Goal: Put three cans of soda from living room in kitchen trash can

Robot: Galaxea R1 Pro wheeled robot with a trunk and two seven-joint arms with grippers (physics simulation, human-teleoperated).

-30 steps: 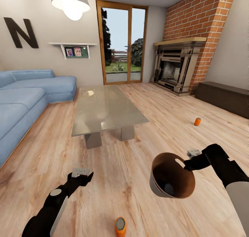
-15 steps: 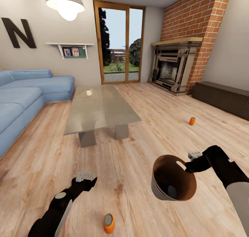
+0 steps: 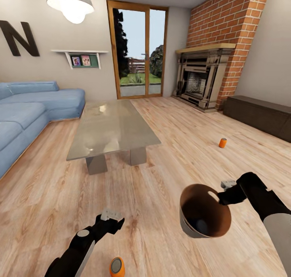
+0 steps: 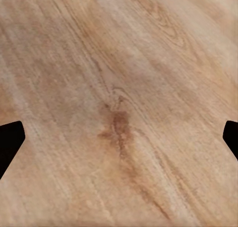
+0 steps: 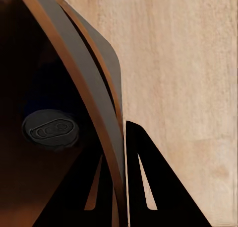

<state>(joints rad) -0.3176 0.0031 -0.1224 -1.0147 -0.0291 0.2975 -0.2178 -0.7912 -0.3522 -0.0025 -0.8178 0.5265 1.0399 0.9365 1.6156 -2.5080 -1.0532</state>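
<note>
Brown trash can (image 3: 205, 216) is pinched at its rim by the right gripper (image 3: 220, 196), jaws closed on the wall; right wrist view shows one finger (image 5: 148, 187) outside the wall and a can end (image 5: 50, 130) lying at the bottom inside. Left gripper (image 3: 114, 219) holds nothing and hovers over bare planks; left wrist view has its fingertips (image 4: 9, 140) at opposite frame edges, so jaws wide

Versus 0.5 s ago: whole view has shifted, so the camera moved. Left gripper now sits closer to the orange soda can (image 3: 117, 267) on the floor just behind it. Bin grip unchanged

Second soda can (image 3: 222, 142) stands upright on the light wood floor (image 3: 182, 123), well apart to the right, near the dark low cabinet (image 3: 258, 115). Living room: glass table (image 3: 111, 127), blue sofa (image 3: 28, 115), brick fireplace (image 3: 202, 83), glazed door (image 3: 137, 50)
</note>
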